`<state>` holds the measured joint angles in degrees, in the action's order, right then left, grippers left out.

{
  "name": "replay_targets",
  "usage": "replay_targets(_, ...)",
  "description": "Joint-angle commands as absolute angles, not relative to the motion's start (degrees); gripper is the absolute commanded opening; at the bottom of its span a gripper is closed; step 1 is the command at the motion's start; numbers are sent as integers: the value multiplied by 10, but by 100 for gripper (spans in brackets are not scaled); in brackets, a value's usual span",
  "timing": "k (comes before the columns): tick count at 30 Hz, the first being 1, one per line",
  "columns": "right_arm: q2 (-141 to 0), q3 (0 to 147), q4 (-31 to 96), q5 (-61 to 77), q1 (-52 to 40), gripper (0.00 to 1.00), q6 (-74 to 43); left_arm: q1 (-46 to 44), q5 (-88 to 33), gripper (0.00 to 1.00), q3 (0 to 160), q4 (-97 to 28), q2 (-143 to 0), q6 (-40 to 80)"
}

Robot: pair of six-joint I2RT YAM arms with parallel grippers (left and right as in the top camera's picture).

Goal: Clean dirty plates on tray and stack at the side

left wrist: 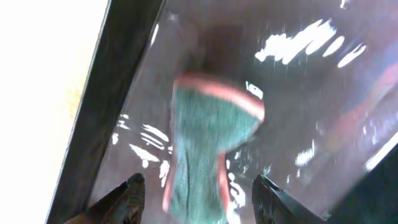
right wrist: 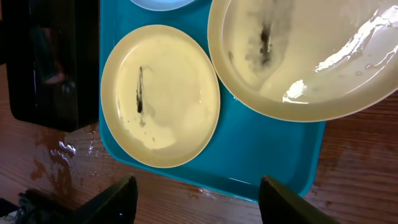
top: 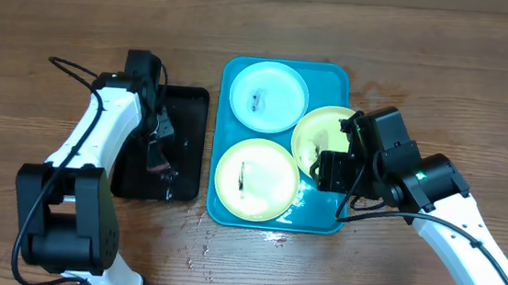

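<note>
The turquoise tray (top: 330,76) holds three plates. The blue-white plate (top: 268,96) lies at the back, with a dark smear. A yellow-green plate (top: 256,179) lies at the front left, with a dark streak (right wrist: 160,96). The second yellow-green plate (top: 313,134) lies at the right, smeared, and overlaps the tray's right rim (right wrist: 311,56). My right gripper (top: 334,173) is open and empty, above the tray's right side. My left gripper (top: 156,152) is open over a green cloth with a red edge (left wrist: 205,149), its fingers either side of it (left wrist: 198,193).
A black rectangular tray (top: 192,109), wet inside, stands left of the turquoise tray and holds the cloth. Water drops lie on the wooden table (top: 273,239) by the turquoise tray's front edge. The black tray also shows in the right wrist view (right wrist: 56,62).
</note>
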<state>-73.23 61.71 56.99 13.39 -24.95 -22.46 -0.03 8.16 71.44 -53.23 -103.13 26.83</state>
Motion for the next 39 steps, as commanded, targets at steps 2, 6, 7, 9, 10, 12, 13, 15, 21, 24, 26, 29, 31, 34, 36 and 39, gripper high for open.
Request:
replay_targets(2, -728, 609, 577, 129, -251, 64, -226, -8, 69, 46, 680, -489, -1090, 262)
replay_targets(6, -732, 582, 573, 127, -251, 63, -226, -8, 42, 4, 681, -484, -1124, 261)
replay_targets(7, -735, 573, 570, 124, -251, 63, -226, -7, 38, 4, 682, -488, -1123, 258)
replay_targets(9, -743, 554, 553, 112, -251, 61, -225, -7, 33, 4, 695, -505, -1111, 257)
replay_targets(10, -749, 545, 543, 108, -251, 61, -225, -7, 30, 4, 704, -515, -1100, 256)
replay_targets(12, -776, 528, 520, 125, -252, 60, -220, -6, 20, 4, 736, -550, -1058, 234)
replay_targets(13, -781, 525, 516, 132, -253, 60, -216, -6, 17, 4, 746, -559, -1043, 224)
replay_targets(15, -808, 516, 492, 164, -261, 59, -175, -8, 2, 4, 772, -582, -1001, 199)
replay_targets(21, -915, 514, 419, 146, -312, 49, -165, -20, -52, 4, 834, -644, -890, 152)
replay_targets(24, -947, 515, 377, 146, -321, 48, -164, -27, -77, 4, 837, -658, -851, 152)
replay_targets(26, -952, 516, 362, 135, -321, 47, -165, -28, -101, 4, 837, -669, -837, 152)
replay_targets(29, -953, 516, 333, 74, -321, 31, -196, -46, -132, 4, 834, -680, -836, 152)
replay_targets(31, -953, 515, 308, 24, -321, 20, -238, -69, -136, 4, 823, -672, -836, 158)
replay_targets(34, -953, 515, 283, 0, -321, 10, -260, -103, -136, 4, 802, -646, -845, 169)
replay_targets(36, -953, 515, 279, 0, -321, 10, -260, -142, -136, 4, 783, -625, -856, 190)
replay_targets(39, -953, 514, 284, 1, -321, 14, -255, -178, -127, 4, 761, -599, -879, 203)
